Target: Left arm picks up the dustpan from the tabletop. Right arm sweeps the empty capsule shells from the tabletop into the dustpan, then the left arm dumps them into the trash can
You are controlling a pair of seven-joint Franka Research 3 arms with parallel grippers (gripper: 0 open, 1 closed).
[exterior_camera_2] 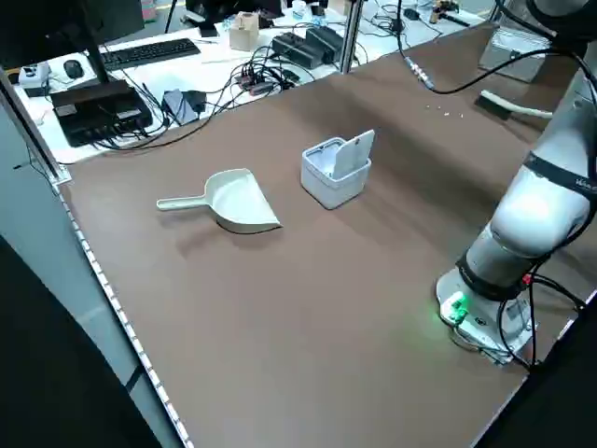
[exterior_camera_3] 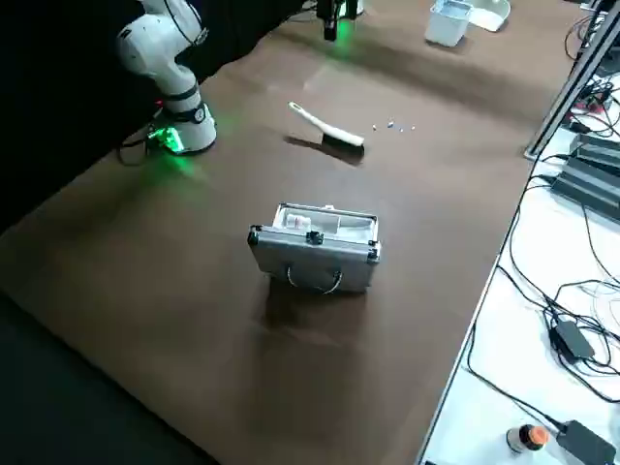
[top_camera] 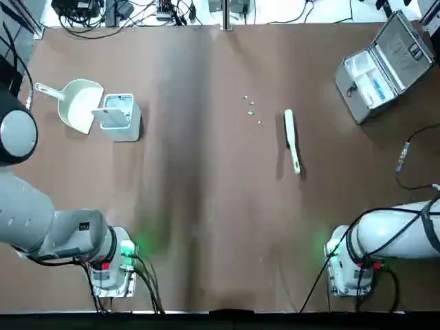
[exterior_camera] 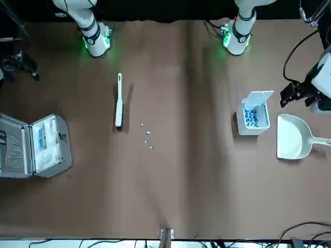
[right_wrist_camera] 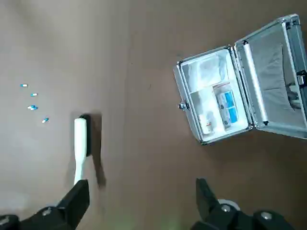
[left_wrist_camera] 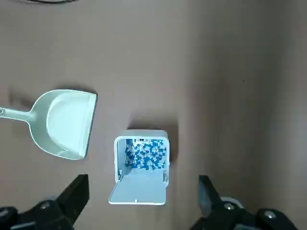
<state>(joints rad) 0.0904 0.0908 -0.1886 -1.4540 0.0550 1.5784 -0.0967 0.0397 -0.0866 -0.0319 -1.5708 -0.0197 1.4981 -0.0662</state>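
Brown counter [top_camera: 206,206]: cream plastic dustpan [top_camera: 80,104] lies flat, just beside the small light-grey trash can [top_camera: 121,117], lid flipped open, blue-white capsules inside. Tiny bluish capsule shells [top_camera: 251,108] cluster near the narrow white brush [top_camera: 292,140]. Open silver metal case [top_camera: 382,65] sits well apart. Left end effector [left_wrist_camera: 143,201] hangs above the can, fingers apart; right end effector [right_wrist_camera: 139,203] likewise apart, holding nothing.
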